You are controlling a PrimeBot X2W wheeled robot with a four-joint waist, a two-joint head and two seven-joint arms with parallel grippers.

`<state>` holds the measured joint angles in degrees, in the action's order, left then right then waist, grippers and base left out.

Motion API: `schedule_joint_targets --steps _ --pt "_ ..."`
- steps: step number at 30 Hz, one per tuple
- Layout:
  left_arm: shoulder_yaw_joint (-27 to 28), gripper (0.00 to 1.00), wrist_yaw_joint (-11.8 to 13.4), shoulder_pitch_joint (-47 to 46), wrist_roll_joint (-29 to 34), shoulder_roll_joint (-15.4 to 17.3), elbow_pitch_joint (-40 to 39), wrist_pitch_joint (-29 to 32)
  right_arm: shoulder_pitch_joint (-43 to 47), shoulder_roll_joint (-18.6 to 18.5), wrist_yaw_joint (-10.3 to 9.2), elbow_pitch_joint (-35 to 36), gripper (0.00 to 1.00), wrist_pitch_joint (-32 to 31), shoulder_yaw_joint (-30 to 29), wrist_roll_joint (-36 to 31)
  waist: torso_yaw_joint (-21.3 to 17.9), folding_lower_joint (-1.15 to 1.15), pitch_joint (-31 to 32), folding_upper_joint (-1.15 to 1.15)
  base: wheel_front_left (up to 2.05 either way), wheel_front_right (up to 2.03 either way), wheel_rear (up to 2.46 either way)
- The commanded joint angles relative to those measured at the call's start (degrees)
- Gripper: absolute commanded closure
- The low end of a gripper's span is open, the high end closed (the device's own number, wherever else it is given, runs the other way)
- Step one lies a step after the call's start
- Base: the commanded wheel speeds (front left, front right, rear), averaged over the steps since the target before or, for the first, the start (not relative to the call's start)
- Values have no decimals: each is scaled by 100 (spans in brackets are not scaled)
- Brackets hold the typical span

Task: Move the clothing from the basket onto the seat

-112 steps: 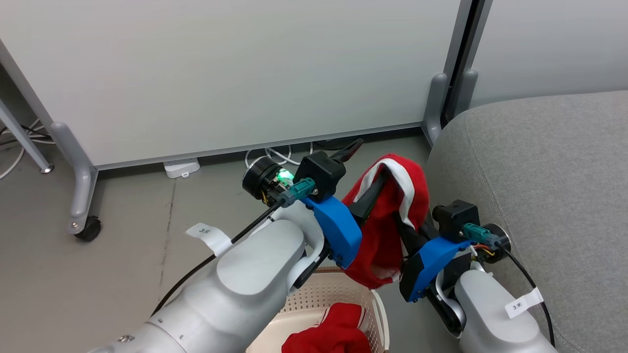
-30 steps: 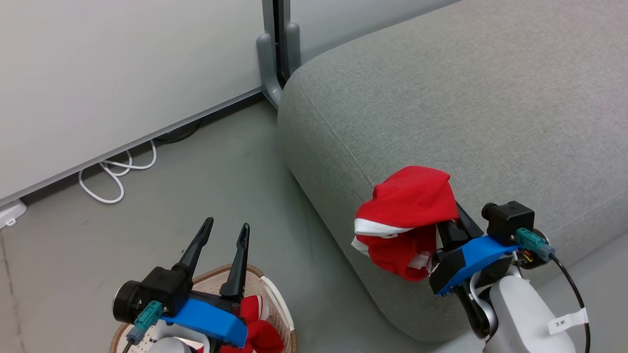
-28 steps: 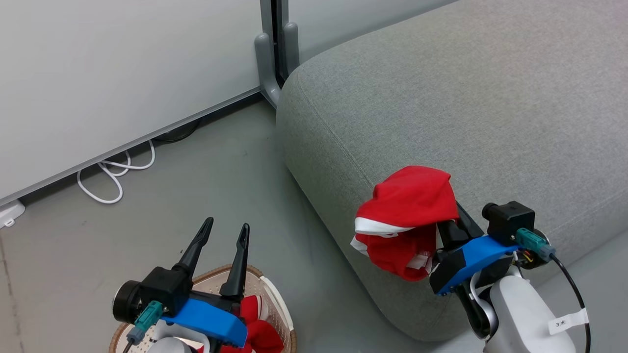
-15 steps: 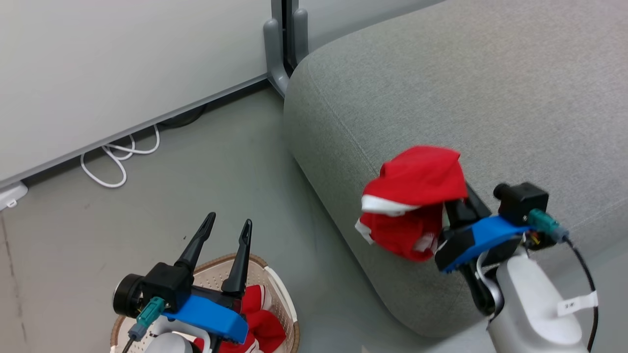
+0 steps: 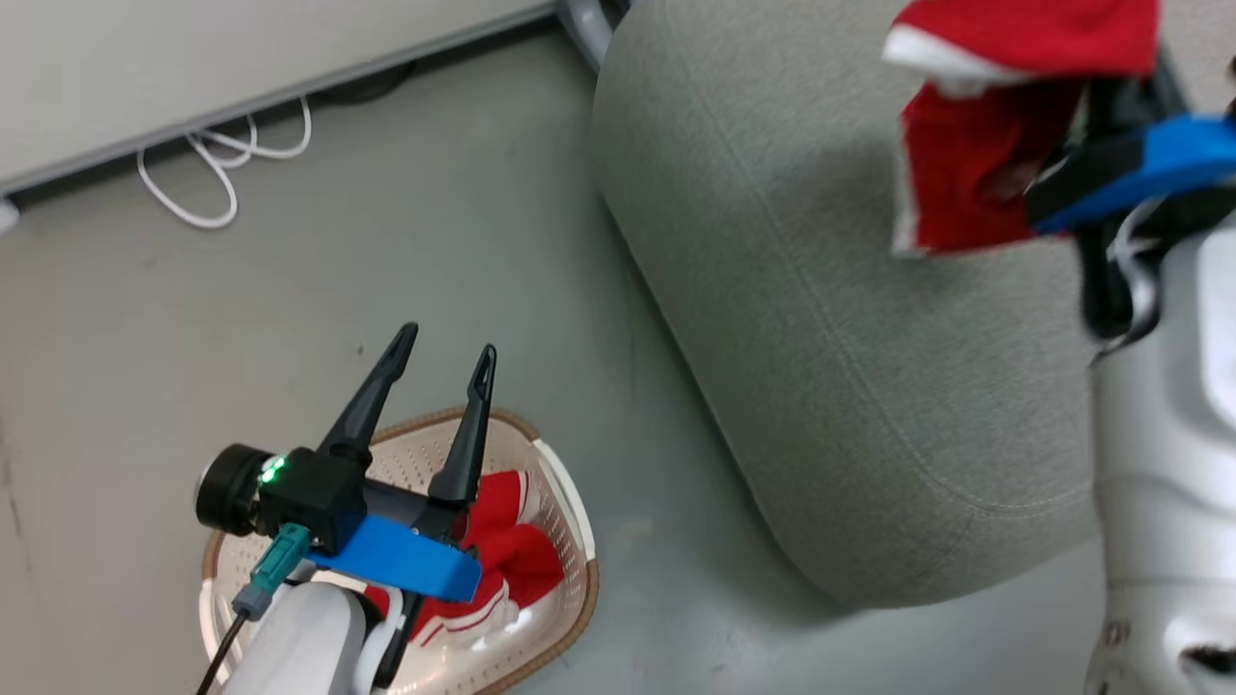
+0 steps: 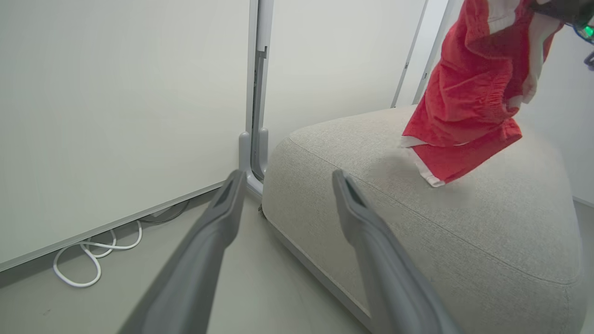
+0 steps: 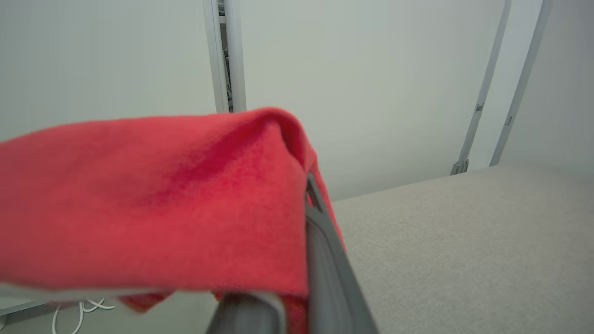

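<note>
**One garment aloft over the seat, one lying in the basket**

At the far left a white cable (image 5: 208, 183) lay looped on the grey floor (image 5: 145, 319) at the foot of a pale partition (image 6: 116, 93). Right of it, wide bare floor ran down to the left gripper (image 5: 449, 340). Its two dark fingers stood spread apart with nothing between them, pointing up and away over the far rim of the basket (image 5: 577, 521).

The basket sat on the floor at the lower left of the head view. The lower garment (image 5: 512, 560), red with white stripes, lay crumpled against its right-hand wall, partly behind the gripper's blue housing. A strip of bare floor separated the basket's brown rim from the seat (image 5: 821, 367), so the two did not touch.

The seat's rounded corner stood close beside the partition's grey foot (image 6: 245, 157), and a seam ran below its upper edge. Its broad grey top stretched away to the right.

Over that top, near the front edge, hung the lifted garment (image 5: 975, 164), its white-trimmed hem lowest. In the left wrist view the hem came close to the cushion, though contact could not be judged. The right gripper (image 7: 312, 204) was pressed together on this garment, with the cloth draped over its fingers.
</note>
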<state>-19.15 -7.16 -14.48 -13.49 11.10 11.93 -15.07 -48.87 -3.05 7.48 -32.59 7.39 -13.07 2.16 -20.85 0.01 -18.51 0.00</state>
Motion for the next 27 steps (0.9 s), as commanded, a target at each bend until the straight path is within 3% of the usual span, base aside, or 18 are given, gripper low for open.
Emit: schedule_joint_targets --steps 1,9,16,25,26,27 --pt "-8 0 -38 -143 30 67 -53 -16 -252 -62 3 2 100 -43 -114 -56 178 -1 -401 0 0 0 0" --pt "-246 0 -25 -650 184 369 -472 -16 -1624 -710 3 -239 100 -369 -1207 -540 532 -1 -1494 0 0 0 0" --pt "-335 0 -26 -813 260 500 -866 -16 -1969 -1159 2 -692 100 -141 -1951 -1036 772 -1 -2086 0 0 0 0" --pt "-403 0 -23 -733 296 726 -1058 -16 -1708 -1103 2 -1386 100 259 -3118 -1789 885 -1 -2264 0 0 0 0" --pt "-394 0 -20 -737 294 747 -1072 -16 -1693 -1079 2 -1456 90 280 -3212 -1884 889 -1 -2270 0 0 0 0" --pt "-388 0 -15 -743 287 759 -1076 -16 -1696 -1050 2 -1528 56 294 -3284 -1982 892 -1 -2272 0 0 0 0"
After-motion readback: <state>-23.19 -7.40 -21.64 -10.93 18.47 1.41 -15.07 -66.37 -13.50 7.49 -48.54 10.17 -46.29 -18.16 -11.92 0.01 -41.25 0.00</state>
